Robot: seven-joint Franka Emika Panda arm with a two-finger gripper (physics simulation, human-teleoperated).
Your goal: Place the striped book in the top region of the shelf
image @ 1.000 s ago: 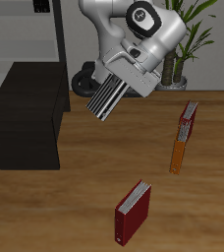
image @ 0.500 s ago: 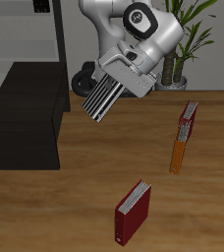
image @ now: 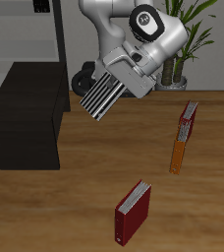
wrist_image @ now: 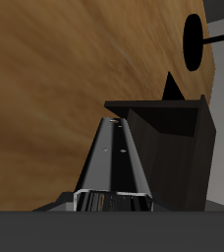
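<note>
The end effector point(image: 117, 83) pinches the striped book point(image: 101, 95) by one end, holding the thin slab tilted in the air above the wood-grain counter point(image: 75, 207), just beside the shelf point(image: 26, 123). The shelf is a low, boxy block in matte black. Near the counter's front edge lies a dark red book point(image: 132, 213). Farther off, an orange book point(image: 179, 150) stands upright beside another red one point(image: 189, 119).

the striped book point(image: 104, 94) has a black-and-white striped cover and a dark grey edge; it hangs tilted in the air, clear of the table, just beside the shelf point(image: 26, 126), its lower end below the level of the shelf's top. the shelf is a low matte black box, its top bare.
</note>
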